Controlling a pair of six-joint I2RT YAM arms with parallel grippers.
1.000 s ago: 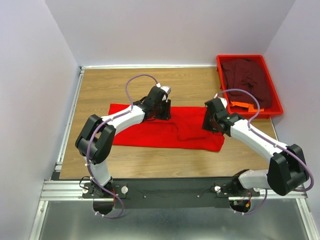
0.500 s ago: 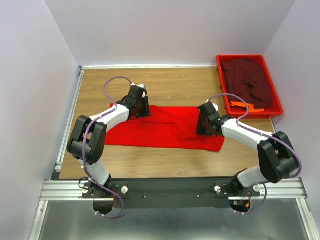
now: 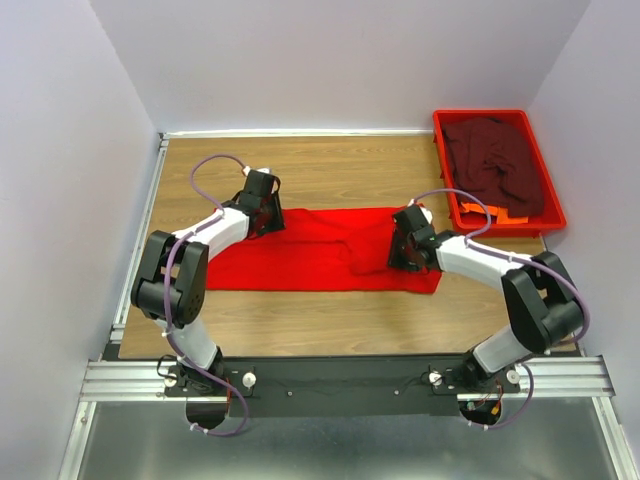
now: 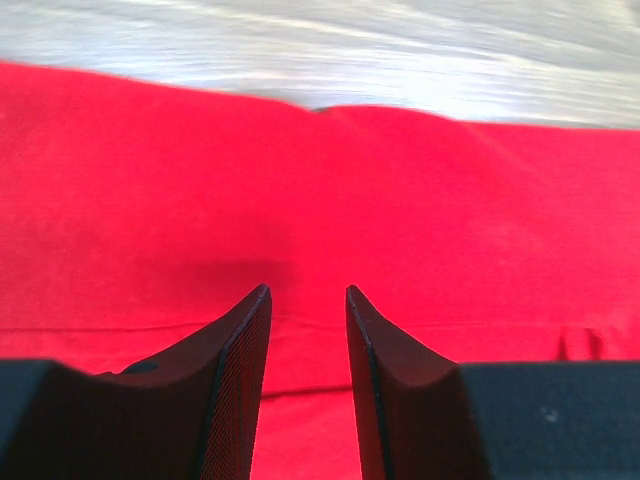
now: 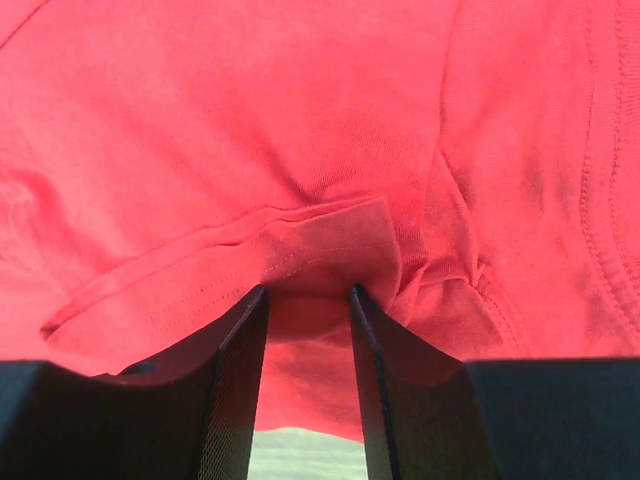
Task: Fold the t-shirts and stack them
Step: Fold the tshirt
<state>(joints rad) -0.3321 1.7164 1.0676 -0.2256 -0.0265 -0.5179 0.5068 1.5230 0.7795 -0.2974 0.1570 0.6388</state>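
Observation:
The bright red t-shirt [image 3: 310, 260] lies flat on the wooden table as a long strip. My left gripper [image 3: 268, 210] rests on its upper left part. In the left wrist view the left gripper [image 4: 307, 290] has its jaws a narrow gap apart, with smooth red cloth [image 4: 420, 200] beneath and nothing between them. My right gripper [image 3: 400, 245] is on the shirt's right end. In the right wrist view the right gripper [image 5: 308, 288] has a narrow gap too, and a sleeve hem fold [image 5: 320, 235] is bunched at its tips. The dark maroon t-shirt [image 3: 495, 160] lies crumpled in the tray.
The red plastic tray [image 3: 480, 114] stands at the back right, with an orange piece [image 3: 490, 212] at its near end. Bare wooden table [image 3: 350, 170] lies behind the shirt. Grey walls close in the left, back and right sides.
My left gripper slid left along the shirt's upper edge. My right gripper moved a little left and the shirt's right end shifted and straightened with it.

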